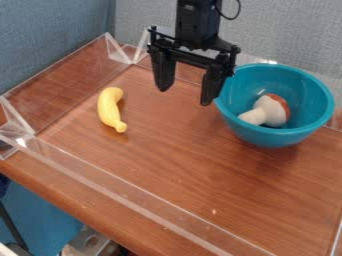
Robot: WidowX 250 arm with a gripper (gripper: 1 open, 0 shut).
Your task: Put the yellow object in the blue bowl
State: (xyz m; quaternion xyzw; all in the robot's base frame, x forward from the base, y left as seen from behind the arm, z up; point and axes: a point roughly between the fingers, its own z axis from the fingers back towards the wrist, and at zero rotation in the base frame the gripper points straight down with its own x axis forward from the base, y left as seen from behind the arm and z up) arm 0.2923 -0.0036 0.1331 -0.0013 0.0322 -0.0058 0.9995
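Yellow object: 1 small curved banana (112, 109), lying flat on the tabletop at the left, well apart from the bowl.
Blue bowl: 1 round teal-blue bowl (302, 128), upright at the right side of the tabletop.
Bowl contents: 1 white and reddish-brown lump (269, 111), resting inside against the bowl floor.
Gripper: 1 black gripper (187, 89), pointing down, its 2 fingers spread wide apart with nothing between them; it hangs between banana and bowl, nearer the bowl's left rim.
Tabletop: 1 reddish-brown wooden surface (187, 170).
Barrier: 1 low clear plastic wall (80, 160) runs around the tabletop edges.
Backdrop: 1 blue-grey fabric panel (67, 25) behind the tabletop.
Writing: no brand, label or text is legible anywhere.
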